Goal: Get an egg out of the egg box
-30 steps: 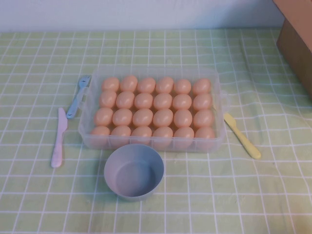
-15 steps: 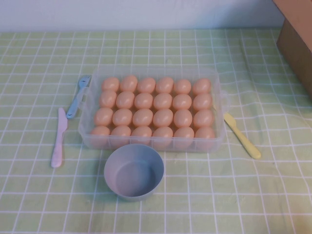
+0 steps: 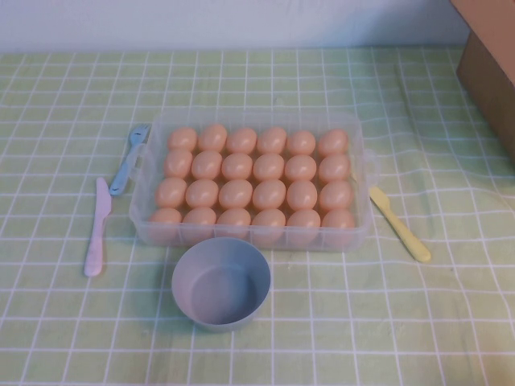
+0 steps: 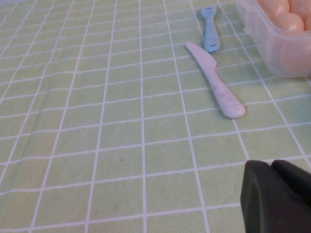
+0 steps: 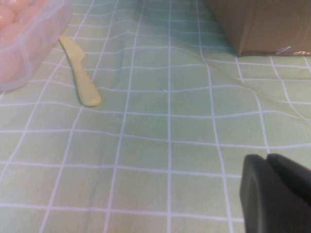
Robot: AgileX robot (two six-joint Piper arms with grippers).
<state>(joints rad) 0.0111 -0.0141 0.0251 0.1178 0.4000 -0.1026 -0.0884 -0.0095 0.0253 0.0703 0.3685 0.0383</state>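
- Egg box [image 3: 364, 173] sits at centre frame in the high view, every cell filled; egg [image 3: 269, 219] in the near row is a likely pick.
- Left tool [image 4: 277, 194] and right tool [image 5: 274, 191] show only in the wrist views, low over the table [image 3: 64, 338], holding nothing; fingers look closed together.
- Risk: eggs are packed touching, so fingers may wedge between neighbours or the smooth shell slips; the bowl [image 3: 220, 283] just before the box could be knocked.
- Box long axis runs left-right; eggs look slightly oval, long axis unclear.
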